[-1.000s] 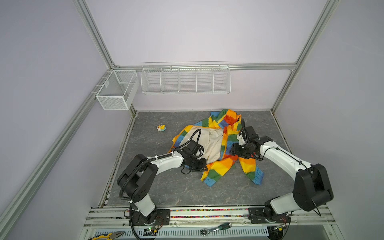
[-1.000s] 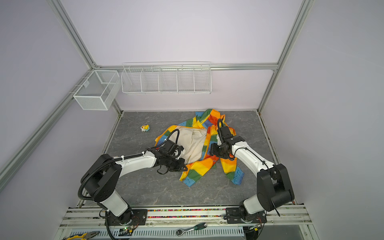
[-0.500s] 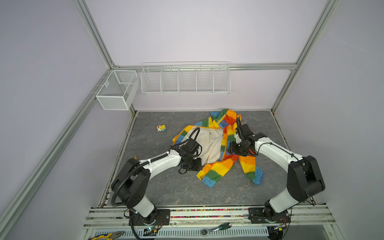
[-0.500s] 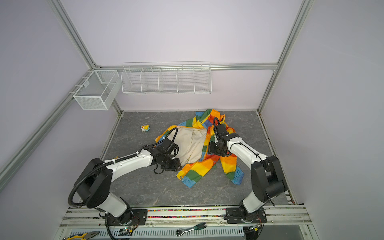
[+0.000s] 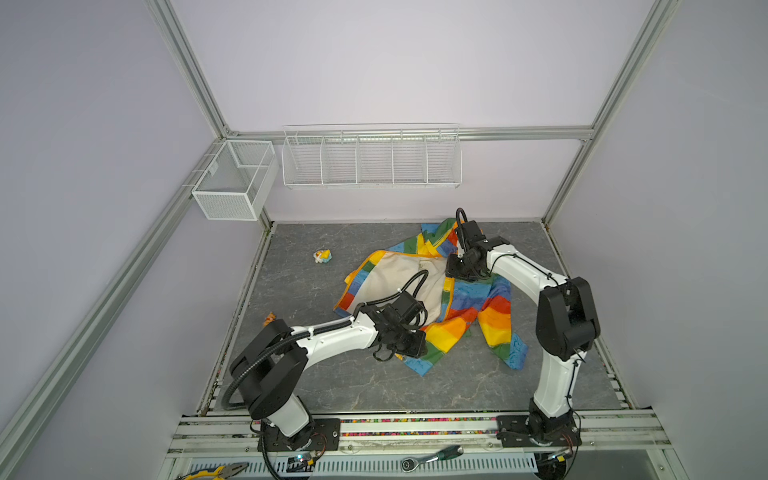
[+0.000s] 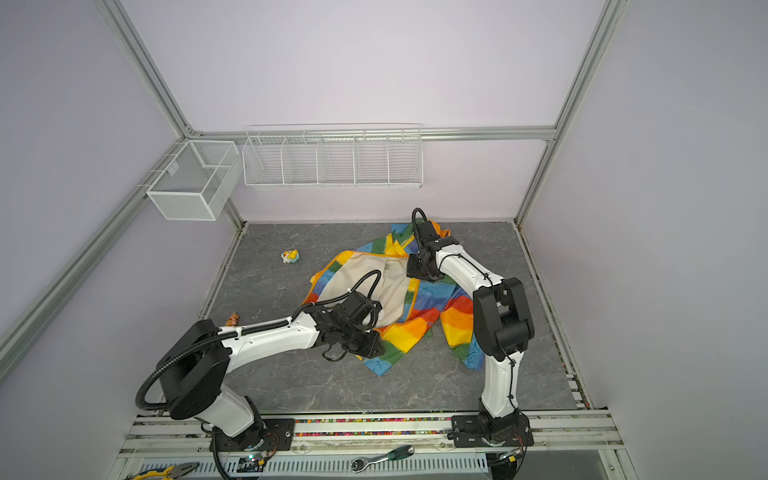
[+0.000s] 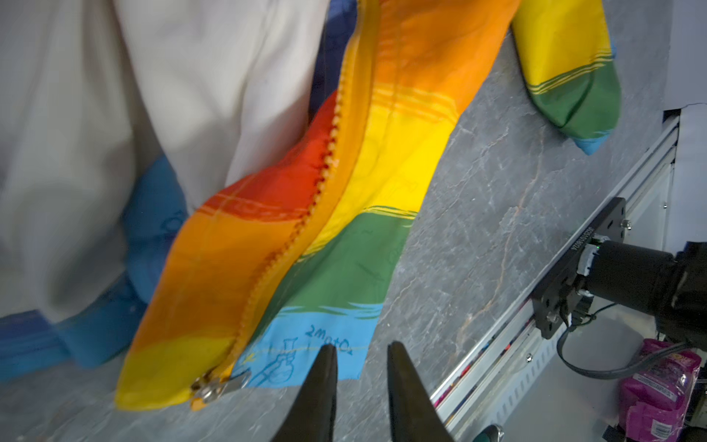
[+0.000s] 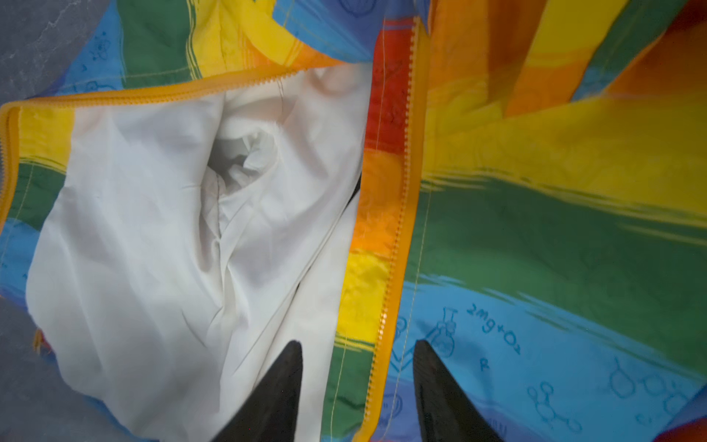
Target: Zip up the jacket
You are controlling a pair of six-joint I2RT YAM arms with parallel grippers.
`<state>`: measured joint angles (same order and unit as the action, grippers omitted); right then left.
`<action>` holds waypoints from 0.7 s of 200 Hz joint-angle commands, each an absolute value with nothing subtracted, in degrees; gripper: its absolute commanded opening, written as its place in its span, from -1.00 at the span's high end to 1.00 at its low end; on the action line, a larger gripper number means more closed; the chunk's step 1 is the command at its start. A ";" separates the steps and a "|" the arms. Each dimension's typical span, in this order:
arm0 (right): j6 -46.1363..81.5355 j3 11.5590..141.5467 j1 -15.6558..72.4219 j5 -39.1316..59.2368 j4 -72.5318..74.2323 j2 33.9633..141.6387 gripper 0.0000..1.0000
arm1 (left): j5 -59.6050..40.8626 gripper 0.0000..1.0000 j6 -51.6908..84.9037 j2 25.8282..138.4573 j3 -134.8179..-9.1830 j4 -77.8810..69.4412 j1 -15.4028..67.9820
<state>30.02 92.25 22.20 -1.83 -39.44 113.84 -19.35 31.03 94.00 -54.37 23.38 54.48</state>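
The rainbow-striped jacket (image 5: 478, 303) (image 6: 440, 307) lies unzipped on the grey floor, cream lining (image 5: 395, 278) facing up. My left gripper (image 5: 409, 347) (image 7: 361, 350) is open and empty, hovering just over the light blue hem corner (image 7: 325, 336). The metal zipper slider (image 7: 214, 388) sits at the hem end of the orange zipper (image 7: 306, 214), beside the gripper. My right gripper (image 5: 459, 272) (image 8: 357, 346) is open above the jacket's upper part. Its fingers straddle the other orange zipper edge (image 8: 401, 229) without closing on it.
A small yellow toy (image 5: 322, 255) and an orange scrap (image 5: 269, 319) lie on the floor to the left. White wire baskets (image 5: 371, 156) hang on the back wall and a mesh bin on the left wall. A ratchet (image 5: 430, 457) and pliers (image 5: 216, 471) lie on the front rail.
My left gripper went from shut to open and moved toward the front, to the hem corner. My right gripper moved toward the back, up the jacket, and its jaws narrowed somewhat.
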 commanded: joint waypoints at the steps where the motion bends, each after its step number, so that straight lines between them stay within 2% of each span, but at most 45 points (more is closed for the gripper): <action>1: 31.36 97.30 21.55 -6.79 -43.12 118.10 0.11 | -19.78 0.55 33.19 96.05 -52.33 17.88 54.78; 36: 31.65 104.76 20.87 -10.74 -44.06 123.49 0.15 | -20.67 0.60 33.83 98.38 -50.13 14.87 54.80; 71: 30.20 114.96 19.89 -14.25 -47.99 130.25 0.03 | -21.65 0.63 34.48 100.27 -49.13 12.73 54.76; 140: 27.29 126.98 18.20 -13.36 -49.75 139.83 0.00 | -22.75 0.66 35.07 101.26 -48.51 11.58 54.80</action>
